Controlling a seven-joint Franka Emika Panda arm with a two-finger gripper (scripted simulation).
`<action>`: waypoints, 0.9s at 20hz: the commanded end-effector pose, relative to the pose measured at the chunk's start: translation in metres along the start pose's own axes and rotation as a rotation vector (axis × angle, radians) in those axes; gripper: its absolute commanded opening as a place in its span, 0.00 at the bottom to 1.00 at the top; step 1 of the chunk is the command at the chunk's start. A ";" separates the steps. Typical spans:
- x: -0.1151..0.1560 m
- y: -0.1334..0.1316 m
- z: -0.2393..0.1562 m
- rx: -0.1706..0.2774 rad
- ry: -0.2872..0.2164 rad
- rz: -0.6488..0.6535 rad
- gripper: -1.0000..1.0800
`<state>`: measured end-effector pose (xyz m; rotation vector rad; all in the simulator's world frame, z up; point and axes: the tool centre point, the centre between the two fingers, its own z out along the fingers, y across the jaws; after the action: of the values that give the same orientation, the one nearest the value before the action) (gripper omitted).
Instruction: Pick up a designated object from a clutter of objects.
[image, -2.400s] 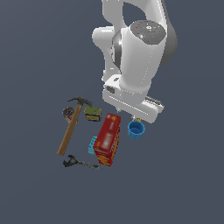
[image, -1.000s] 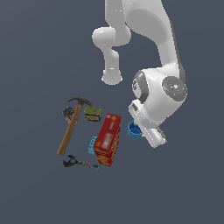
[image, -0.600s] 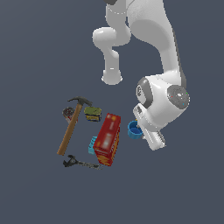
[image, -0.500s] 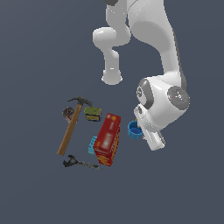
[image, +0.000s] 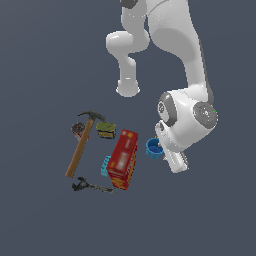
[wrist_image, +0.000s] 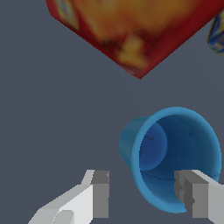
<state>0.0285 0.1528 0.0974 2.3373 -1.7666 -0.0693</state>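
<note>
1 finger (wrist_image: 194, 197) inside blue cup (wrist_image: 175, 157), claw (wrist_image: 146, 197) released: lower, pinch wall; red box (wrist_image: 127, 30) at 12 o'clock.

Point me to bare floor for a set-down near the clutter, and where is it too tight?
Free: the wide bare floor on the exterior view's left of the hammer, and below the black wrench. A narrow strip lies between the red box and blue cup. Crowded: hammer to box, and around the cup, where the gripper straddles one wall.
</note>
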 end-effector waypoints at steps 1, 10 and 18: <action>0.000 0.000 0.001 0.000 0.000 0.000 0.62; 0.000 0.001 0.029 0.000 0.000 0.004 0.62; 0.000 0.001 0.030 0.000 0.000 0.004 0.00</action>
<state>0.0233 0.1487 0.0689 2.3343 -1.7716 -0.0675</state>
